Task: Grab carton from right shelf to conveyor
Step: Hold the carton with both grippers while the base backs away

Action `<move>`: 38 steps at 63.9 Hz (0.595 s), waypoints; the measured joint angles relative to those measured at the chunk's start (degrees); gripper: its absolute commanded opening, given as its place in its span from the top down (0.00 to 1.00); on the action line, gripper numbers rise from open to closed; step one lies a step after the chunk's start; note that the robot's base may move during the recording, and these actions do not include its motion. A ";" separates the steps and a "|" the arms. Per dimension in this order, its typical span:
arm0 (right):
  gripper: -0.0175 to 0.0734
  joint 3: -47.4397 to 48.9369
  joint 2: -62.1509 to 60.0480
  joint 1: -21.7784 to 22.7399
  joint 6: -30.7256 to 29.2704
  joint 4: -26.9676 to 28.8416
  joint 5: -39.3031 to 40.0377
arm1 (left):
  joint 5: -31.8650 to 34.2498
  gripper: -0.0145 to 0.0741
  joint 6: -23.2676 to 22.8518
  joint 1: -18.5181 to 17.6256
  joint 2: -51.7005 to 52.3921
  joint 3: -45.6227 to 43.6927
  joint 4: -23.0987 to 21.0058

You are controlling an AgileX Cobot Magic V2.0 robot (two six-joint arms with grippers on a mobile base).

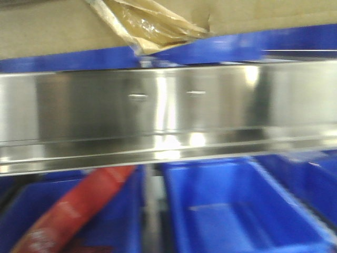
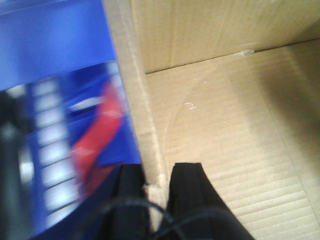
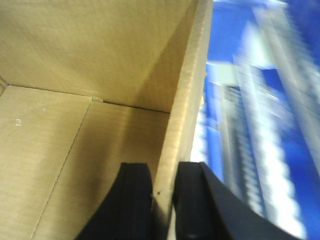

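Observation:
The brown cardboard carton (image 1: 47,29) fills the top of the front view, with a crumpled yellowish tape strip (image 1: 152,23) hanging at its lower edge. Below it runs the shelf's shiny steel rail (image 1: 168,113) with two screw heads. My left gripper (image 2: 158,172) is shut on the carton's left wall (image 2: 131,90), one finger inside and one outside. My right gripper (image 3: 164,172) is shut on the carton's right wall (image 3: 187,95) the same way. Both wrist views look down into the carton's empty inside (image 2: 225,130) (image 3: 65,140). The conveyor is out of view.
Blue plastic bins (image 1: 237,205) sit under the rail, one holding a red packet (image 1: 79,208). More blue bins show blurred beside the carton in the left wrist view (image 2: 55,50) and in the right wrist view (image 3: 255,125).

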State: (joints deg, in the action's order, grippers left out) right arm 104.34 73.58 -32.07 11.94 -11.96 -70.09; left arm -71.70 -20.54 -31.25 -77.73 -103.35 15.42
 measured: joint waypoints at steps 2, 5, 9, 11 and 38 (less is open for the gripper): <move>0.88 0.00 0.00 0.00 0.00 0.00 0.00 | 0.00 0.85 0.00 0.00 0.00 0.00 0.00; 0.88 0.00 0.00 0.00 0.00 0.00 0.00 | 0.00 0.85 0.00 0.00 0.00 0.00 0.00; 0.88 0.00 0.00 0.00 0.00 0.00 0.00 | 0.00 0.85 0.00 0.00 0.00 0.00 0.00; 0.88 0.00 0.00 0.00 0.00 0.00 0.00 | 0.00 0.85 0.00 0.00 0.00 0.00 0.00; 0.88 0.00 0.00 0.00 0.00 0.00 0.00 | 0.00 0.85 0.00 0.00 0.00 0.00 0.00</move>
State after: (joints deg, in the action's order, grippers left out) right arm 104.34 73.58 -32.07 11.94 -11.96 -70.09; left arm -71.70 -20.54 -31.25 -77.73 -103.35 15.42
